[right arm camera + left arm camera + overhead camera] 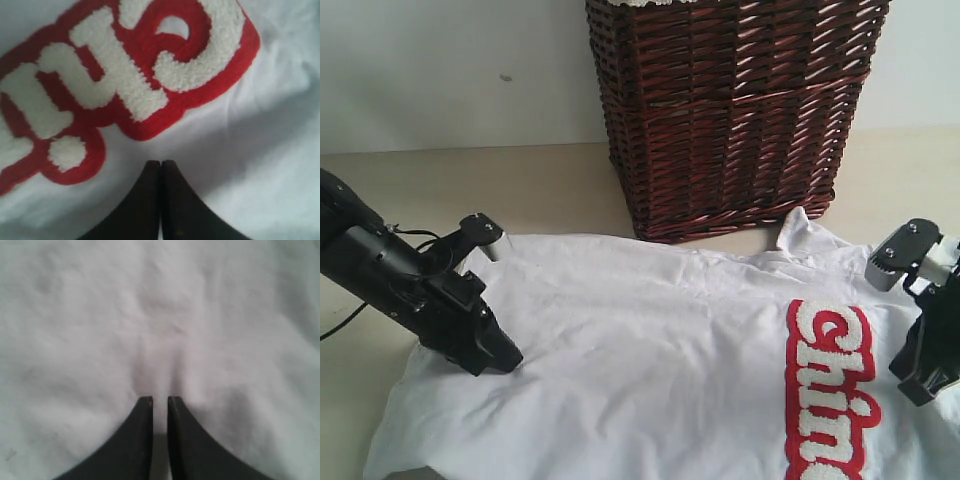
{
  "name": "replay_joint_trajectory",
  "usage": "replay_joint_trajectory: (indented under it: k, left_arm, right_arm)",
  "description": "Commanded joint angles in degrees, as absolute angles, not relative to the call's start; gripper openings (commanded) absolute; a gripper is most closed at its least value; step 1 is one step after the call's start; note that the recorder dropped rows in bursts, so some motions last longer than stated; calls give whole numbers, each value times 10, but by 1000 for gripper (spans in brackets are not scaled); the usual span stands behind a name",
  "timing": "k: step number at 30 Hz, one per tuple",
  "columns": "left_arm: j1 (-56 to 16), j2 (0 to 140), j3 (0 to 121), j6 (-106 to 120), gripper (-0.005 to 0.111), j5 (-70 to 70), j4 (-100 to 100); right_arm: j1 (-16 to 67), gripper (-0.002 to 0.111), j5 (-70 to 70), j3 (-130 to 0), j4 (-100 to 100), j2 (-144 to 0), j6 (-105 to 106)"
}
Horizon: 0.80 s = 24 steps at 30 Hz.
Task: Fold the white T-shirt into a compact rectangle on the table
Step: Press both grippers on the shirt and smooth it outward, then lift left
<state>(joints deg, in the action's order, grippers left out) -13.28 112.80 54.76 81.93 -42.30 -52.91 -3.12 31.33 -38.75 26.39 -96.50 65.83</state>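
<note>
As it lies: thin white cotton T-shirt (650,350) spread on pale beige table (520,180).
Left gripper (160,400): fingers narrowly parted on cloth; grip unclear.
Right gripper (161,162): fingers closed together.

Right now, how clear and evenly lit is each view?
Exterior view: fairly sharp, even light, white T-shirt slightly washed out. Left wrist view: blurred, dim cloth, left tool dark. Right wrist view: lettering sharpest, grey shadow across cloth beside right tool.
</note>
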Motion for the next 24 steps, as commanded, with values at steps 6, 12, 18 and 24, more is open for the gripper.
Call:
replay_joint_trajectory:
  k: [6,12,18,24]
  left_arm:
    - [-133,1126,548,842,13,-381,-529]
    - [-133,1126,548,852,13,-350,-528]
    - [-133,1126,549,911,13,-278,-531]
    - [-133,1068,600,835,13,-359,-523]
  right_arm:
    - [-33,0,166,-386,264,-1017,664]
    - [-33,0,89,-386,264,-1042,664]
    - [-33,0,67,-386,219,-1042,665]
    - [-33,0,252,-414,221,-914,663]
